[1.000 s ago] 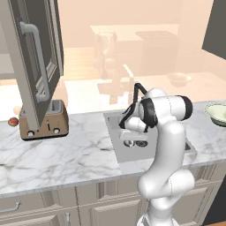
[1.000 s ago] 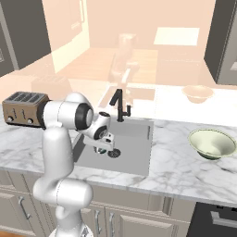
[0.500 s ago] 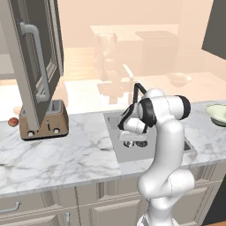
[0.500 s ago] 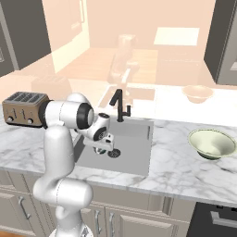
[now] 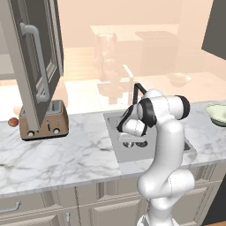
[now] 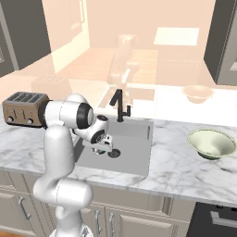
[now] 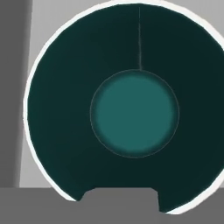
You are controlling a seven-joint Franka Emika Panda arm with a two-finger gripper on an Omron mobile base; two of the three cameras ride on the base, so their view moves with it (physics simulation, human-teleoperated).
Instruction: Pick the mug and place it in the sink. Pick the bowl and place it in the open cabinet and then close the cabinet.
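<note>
Sink (image 6: 139, 134): grey basin set in the marble table (image 5: 66, 154); dark faucet (image 6: 119, 104) at its back edge; round drain (image 6: 114, 153) on the floor. Gripper (image 6: 102, 147): lowered into the sink beside the drain; whether spread or pinching, cannot tell. Mug (image 7: 131, 109): seen from straight above in the hand view, dark teal inside, white rim, over the grey basin floor. Bowl (image 6: 212, 143): pale green, upright on the table right of the sink, nothing inside. Cabinet (image 5: 37, 62): upper door swung open above the toaster (image 5: 44, 126).
</note>
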